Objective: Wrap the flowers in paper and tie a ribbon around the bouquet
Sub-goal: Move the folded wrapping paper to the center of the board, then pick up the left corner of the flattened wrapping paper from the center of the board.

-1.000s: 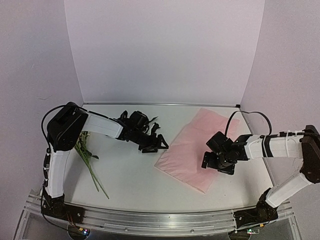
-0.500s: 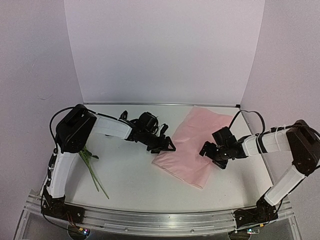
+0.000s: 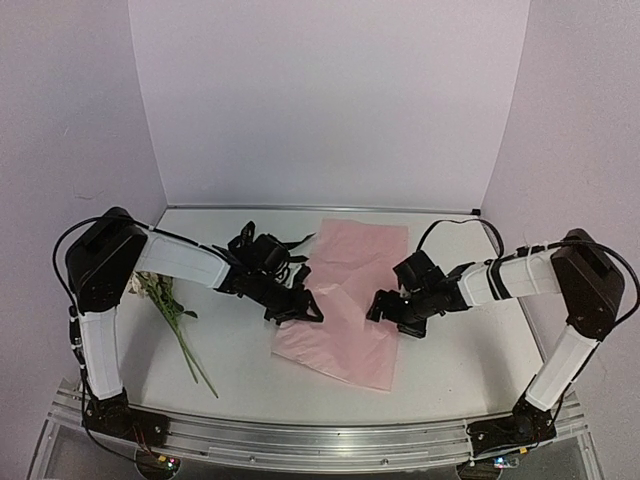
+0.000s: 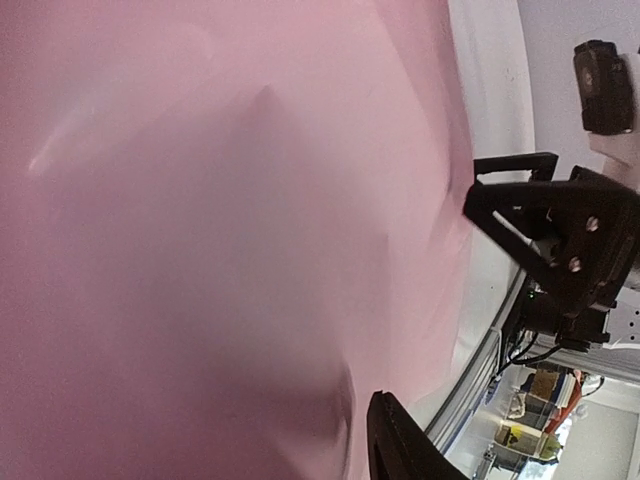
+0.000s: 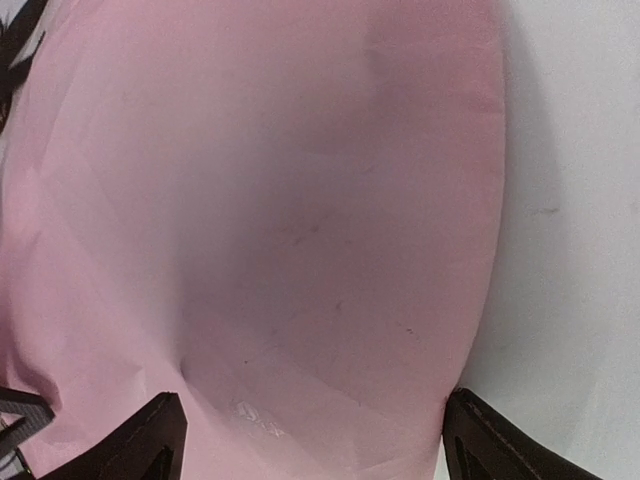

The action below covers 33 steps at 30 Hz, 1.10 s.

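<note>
The pink paper [image 3: 345, 290] lies crumpled in the middle of the table and fills both wrist views [image 4: 200, 220] [image 5: 300, 200]. My left gripper [image 3: 300, 308] is at its left edge; only one finger [image 4: 400, 450] shows there, the other hidden under the sheet. My right gripper [image 3: 385, 310] [image 5: 315, 440] is open, low over the paper's right side, with its fingers astride the sheet. The flowers [image 3: 165, 300] lie at the far left, stems pointing toward the near edge. Black ribbon [image 3: 247, 232] peeks out behind my left wrist, mostly hidden.
A metal rail [image 3: 320, 440] runs along the near edge of the white table [image 3: 460, 350]. White walls close the back and both sides. My right arm's gripper [image 4: 560, 240] shows across the paper in the left wrist view.
The paper has slid left from the right side to the table's middle. Both grippers moved left with it. My left jaws have narrowed; the right stayed wide.
</note>
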Motion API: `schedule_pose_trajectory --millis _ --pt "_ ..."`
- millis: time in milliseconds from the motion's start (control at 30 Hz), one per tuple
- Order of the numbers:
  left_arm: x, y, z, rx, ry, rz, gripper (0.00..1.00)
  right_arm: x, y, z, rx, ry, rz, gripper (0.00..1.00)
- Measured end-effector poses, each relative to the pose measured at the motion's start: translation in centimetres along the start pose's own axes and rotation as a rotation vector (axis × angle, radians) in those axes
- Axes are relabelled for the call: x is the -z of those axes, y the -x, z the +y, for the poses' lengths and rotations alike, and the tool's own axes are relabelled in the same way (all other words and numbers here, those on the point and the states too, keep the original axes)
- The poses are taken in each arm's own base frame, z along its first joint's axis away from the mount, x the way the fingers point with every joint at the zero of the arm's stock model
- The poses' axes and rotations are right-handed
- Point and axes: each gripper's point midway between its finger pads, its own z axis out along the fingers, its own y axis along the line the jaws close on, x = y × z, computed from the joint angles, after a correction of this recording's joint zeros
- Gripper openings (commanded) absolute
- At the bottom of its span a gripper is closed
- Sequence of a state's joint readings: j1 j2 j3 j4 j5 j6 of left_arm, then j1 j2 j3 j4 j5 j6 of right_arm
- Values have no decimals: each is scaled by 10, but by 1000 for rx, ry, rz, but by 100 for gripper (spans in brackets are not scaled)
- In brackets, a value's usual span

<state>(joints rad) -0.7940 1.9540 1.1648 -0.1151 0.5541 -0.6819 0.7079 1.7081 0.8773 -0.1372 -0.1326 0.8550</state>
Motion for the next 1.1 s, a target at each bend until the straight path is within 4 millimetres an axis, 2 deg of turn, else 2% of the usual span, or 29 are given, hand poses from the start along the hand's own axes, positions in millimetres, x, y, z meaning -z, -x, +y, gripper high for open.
schedule_pose_trajectory --millis 167,300,467,600,667,800,967,1033,1100 --pt "29 -5 -8 -9 17 -51 17 -5 -24 24 130 -27 57 98" --pt "38 -16 -5 24 22 -53 5 -4 -35 28 212 -76 67 98" --pt "38 -23 0 66 33 -43 0 6 -38 17 308 -190 25 98" --pt "43 -23 -2 83 36 -47 0 34 -33 18 403 -257 -45 98" --pt "45 -22 -4 92 32 -51 0 52 -31 32 463 -254 -88 98" --pt "47 -23 -5 108 31 -51 0 87 -41 86 633 -182 -180 98" --pt "50 -26 -7 135 28 -44 0 109 -83 150 896 -116 -235 98" --pt "55 -27 -11 145 20 -47 0 108 -105 169 1001 -106 -241 98" --pt "60 -27 -16 144 5 -53 0 101 -124 179 1087 -110 -231 98"
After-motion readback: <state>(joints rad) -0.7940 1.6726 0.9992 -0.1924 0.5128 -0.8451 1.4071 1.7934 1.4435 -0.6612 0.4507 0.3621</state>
